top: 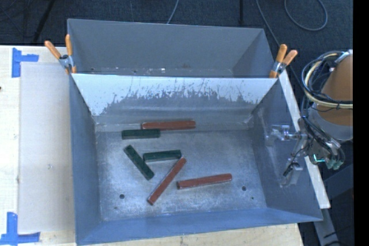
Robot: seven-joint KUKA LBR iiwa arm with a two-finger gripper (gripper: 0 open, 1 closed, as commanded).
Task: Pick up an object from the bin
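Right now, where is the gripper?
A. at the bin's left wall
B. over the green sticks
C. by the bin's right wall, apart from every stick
C: the gripper hangs by the right wall, and the nearest brown stick lies apart from it, toward the bin's middle.

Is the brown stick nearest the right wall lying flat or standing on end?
Lying flat. The brown stick shows its whole length along the bin floor.
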